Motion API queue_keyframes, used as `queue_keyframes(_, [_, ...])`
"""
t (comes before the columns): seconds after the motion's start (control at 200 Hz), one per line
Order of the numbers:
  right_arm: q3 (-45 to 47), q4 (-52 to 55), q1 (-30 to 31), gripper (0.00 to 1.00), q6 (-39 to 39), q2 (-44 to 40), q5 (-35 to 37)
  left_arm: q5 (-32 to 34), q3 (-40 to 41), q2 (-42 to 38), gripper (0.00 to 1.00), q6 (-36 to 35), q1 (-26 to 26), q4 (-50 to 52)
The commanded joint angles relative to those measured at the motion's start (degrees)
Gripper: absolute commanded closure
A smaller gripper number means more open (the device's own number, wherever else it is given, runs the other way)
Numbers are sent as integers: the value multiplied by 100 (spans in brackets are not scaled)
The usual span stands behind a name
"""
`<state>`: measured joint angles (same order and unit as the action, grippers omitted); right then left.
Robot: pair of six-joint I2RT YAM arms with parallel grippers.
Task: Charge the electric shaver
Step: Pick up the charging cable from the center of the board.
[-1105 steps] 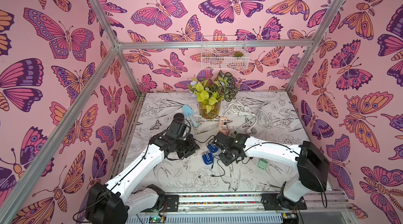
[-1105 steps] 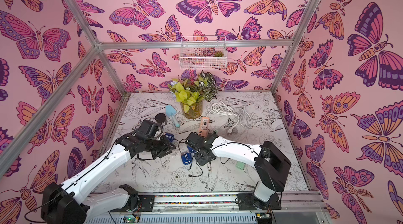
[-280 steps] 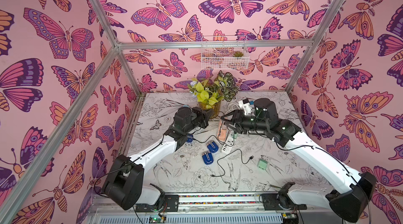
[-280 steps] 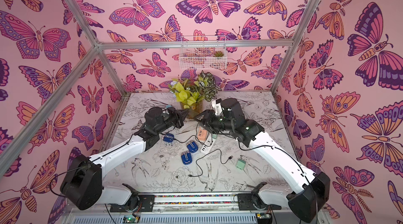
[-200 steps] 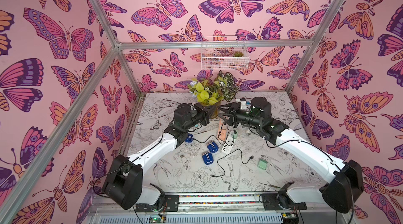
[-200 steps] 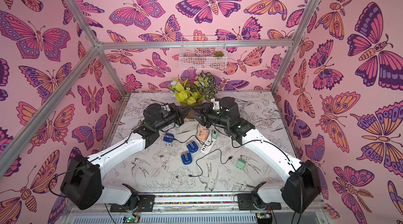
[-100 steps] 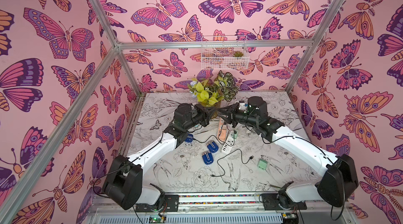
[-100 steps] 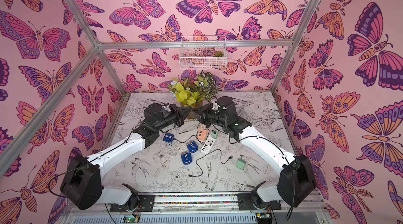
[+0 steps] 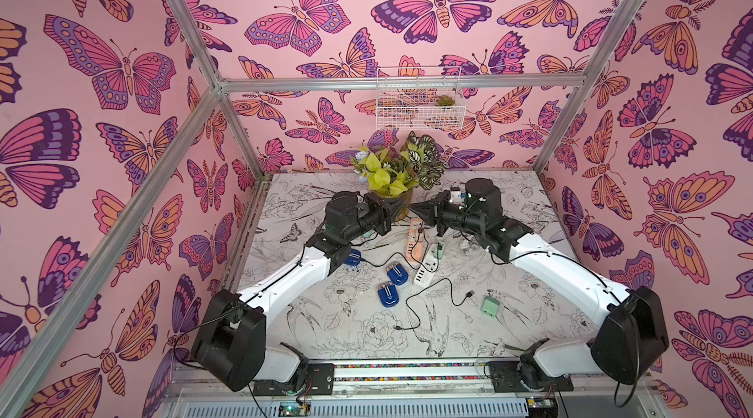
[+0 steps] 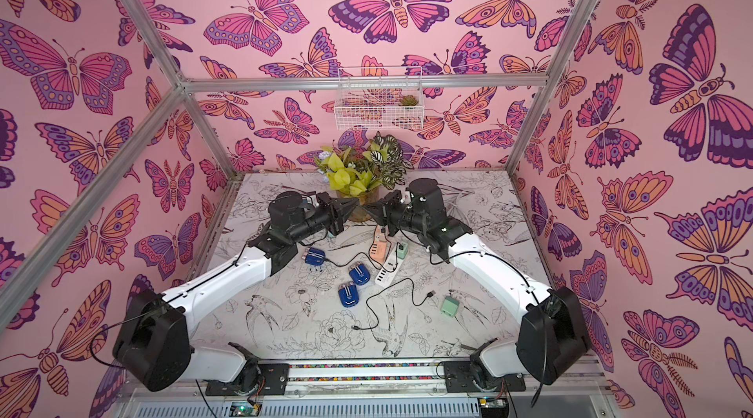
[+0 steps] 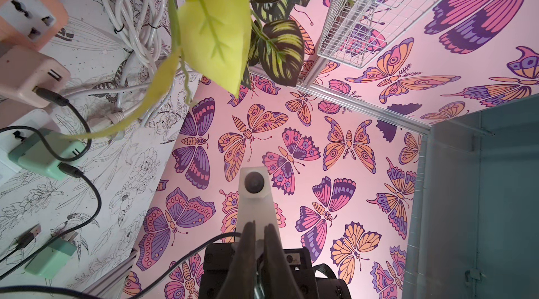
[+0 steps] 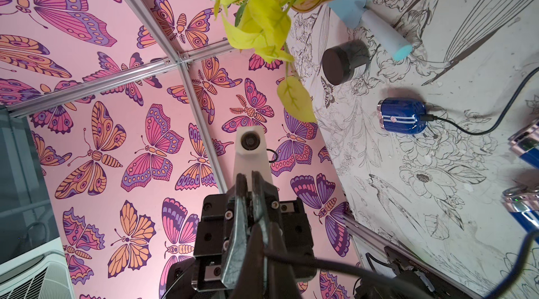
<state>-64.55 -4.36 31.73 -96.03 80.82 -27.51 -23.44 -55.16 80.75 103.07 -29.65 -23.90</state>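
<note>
Three blue electric shavers lie on the table. One shaver (image 9: 352, 258) (image 12: 401, 118) has a black cable plugged into its end. The two others (image 9: 397, 273) (image 9: 387, 295) lie nearer the front. A pink adapter (image 11: 29, 79) on the orange power strip (image 9: 415, 240) holds a black cable. A green adapter (image 11: 43, 154) sits on the white strip (image 9: 426, 269). My left gripper (image 9: 389, 214) (image 11: 259, 226) and right gripper (image 9: 415, 208) (image 12: 264, 226) hover tip to tip above the strips, in front of the plant. Both are shut and hold nothing.
A potted plant (image 9: 391, 183) stands right behind the grippers, its leaves hanging close to them. A loose green adapter (image 9: 490, 306) and a loose black cable (image 9: 423, 302) lie front right. A black jar (image 12: 344, 61), a light blue tool (image 12: 382, 35) and coiled white cords (image 11: 137, 15) sit at the back.
My right gripper's jaws have closed and the arm has risen and moved across, until its tips face the left gripper's. The left arm has risen and moved across too, now shut.
</note>
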Motion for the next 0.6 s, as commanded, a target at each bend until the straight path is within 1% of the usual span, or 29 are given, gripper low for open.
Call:
queue_keyframes(0.0, [34,-265,-18,100,-119,-7,19,-133,-84,50,98,-61,19,11])
queue_keyframes(0.04, [109,-342,-17,100,-195,-58,94,-112,-68,20,88,-67,28,79])
queue_keyframes(0.06, [156,-385,-17,100,-223,-86,136,-93,-58,4,85,-71,29,113])
queue_keyframes(0.155, [229,-469,-18,100,-310,-132,206,-17,-24,-67,77,-99,38,222])
queue_keyframes(0.25, [212,-392,-9,100,-277,-136,196,-10,-47,-59,76,-110,47,228])
queue_keyframes(0.406, [314,-330,-17,100,-260,-236,274,32,-7,-76,82,-103,47,228])
queue_keyframes(0.596, [341,-90,-17,100,-121,-355,343,92,75,-178,83,-140,65,342])
